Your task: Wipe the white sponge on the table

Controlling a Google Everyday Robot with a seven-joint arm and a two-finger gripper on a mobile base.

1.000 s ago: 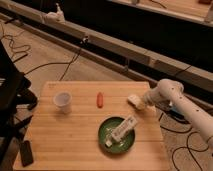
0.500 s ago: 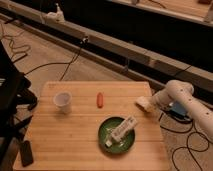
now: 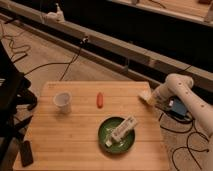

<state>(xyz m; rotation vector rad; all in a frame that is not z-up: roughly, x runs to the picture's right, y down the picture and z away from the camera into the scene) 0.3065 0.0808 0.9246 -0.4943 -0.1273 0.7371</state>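
The hand (image 3: 153,98) is pinched shut on the white sponge (image 3: 144,96) at the right edge of the table (image 3: 75,145), near the far corner.

Risks:
- An outward stroke may carry the sponge off the edge.
- A long inward stroke may strike the green plate (image 3: 126,143).

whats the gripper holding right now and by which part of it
The gripper, at the right edge of the table, is shut on the white sponge, holding it by its right end; the exact contact is hidden.

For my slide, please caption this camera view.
Gripper holds white sponge at the right edge of the table.
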